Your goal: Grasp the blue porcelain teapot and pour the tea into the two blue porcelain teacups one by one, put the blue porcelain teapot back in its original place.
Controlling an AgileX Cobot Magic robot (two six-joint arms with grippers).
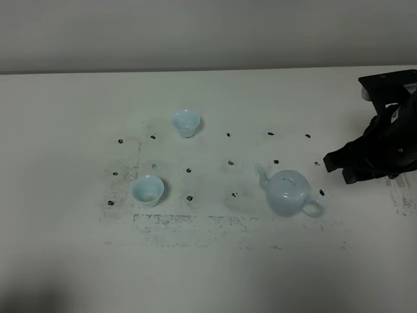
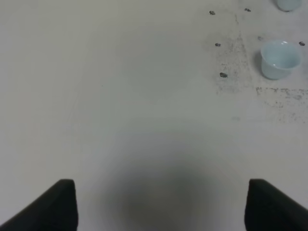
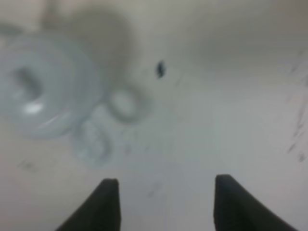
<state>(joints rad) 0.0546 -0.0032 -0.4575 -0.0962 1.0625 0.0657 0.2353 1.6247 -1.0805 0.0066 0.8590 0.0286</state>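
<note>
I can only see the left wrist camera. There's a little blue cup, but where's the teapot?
Observer: The blue porcelain teapot stands upright on the table, in the right half of the high view.
Operator: Is a gripper holding it?
Observer: No. The right gripper is open, off to the teapot's handle side, not touching it.
Operator: What's the blue thing cut off at my picture's edge?
Observer: A second teacup, upright, farther back than the near teacup you see.
</note>
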